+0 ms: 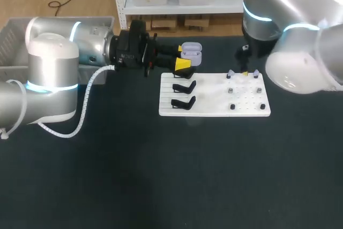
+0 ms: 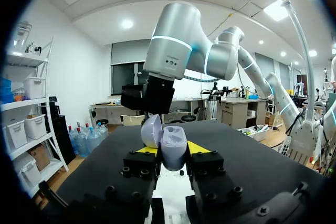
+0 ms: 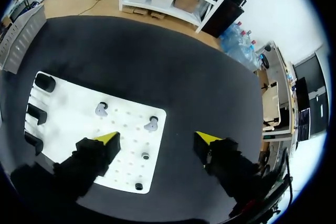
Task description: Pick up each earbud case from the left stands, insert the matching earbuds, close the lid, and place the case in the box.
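beside black stands (image 1: 184, 87), open case (image 1: 191, 52) tight in left pincer (image 2: 172, 149); right pincer (image 3: 157, 138) spread

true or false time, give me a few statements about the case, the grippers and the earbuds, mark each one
1. The left gripper is shut on the earbud case, whose lid is open. True.
2. Two earbuds sit on the white board. True.
3. The right gripper grips one of the earbuds. False: it is open and empty, above the white board.
4. Every black stand carries a case. False: those in view are bare.
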Controlling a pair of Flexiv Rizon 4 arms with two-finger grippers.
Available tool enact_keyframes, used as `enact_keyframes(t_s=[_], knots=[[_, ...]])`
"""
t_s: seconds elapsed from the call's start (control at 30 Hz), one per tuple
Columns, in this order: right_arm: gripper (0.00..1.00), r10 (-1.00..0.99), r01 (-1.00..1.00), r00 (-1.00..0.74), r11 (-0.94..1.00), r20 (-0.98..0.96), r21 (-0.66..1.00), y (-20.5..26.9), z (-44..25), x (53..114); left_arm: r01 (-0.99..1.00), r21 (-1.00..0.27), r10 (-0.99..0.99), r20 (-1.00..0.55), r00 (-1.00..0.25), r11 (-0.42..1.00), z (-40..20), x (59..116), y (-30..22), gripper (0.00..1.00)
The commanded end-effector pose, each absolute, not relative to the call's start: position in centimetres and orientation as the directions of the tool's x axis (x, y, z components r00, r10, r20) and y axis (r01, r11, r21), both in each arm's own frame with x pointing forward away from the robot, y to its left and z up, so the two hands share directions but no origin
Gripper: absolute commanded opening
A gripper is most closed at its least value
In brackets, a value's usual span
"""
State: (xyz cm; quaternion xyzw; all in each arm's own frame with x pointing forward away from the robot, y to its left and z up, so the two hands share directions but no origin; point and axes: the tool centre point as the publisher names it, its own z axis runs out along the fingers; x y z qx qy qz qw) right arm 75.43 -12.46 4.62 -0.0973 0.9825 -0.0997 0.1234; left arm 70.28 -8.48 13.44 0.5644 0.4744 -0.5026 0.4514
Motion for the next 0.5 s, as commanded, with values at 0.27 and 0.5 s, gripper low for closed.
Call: enact_keyframes(t_s=[0.27, 0.5], knots=[[0.47, -0.18, -0.144, -0.97, 0.967, -0.163, -0.208, -11.8, 3.8, 76.0, 0.989, 0.033, 0.081, -0.996, 0.045, -0.143, 13.4, 70.3, -8.5, 0.0], [0.46, -0.132, -0.105, -0.98, 0.979, -0.147, -0.176, -12.0, 3.4, 75.8, 0.989, 0.033, 0.081, -0.996, 0.045, -0.143, 13.4, 70.3, -8.5, 0.0]])
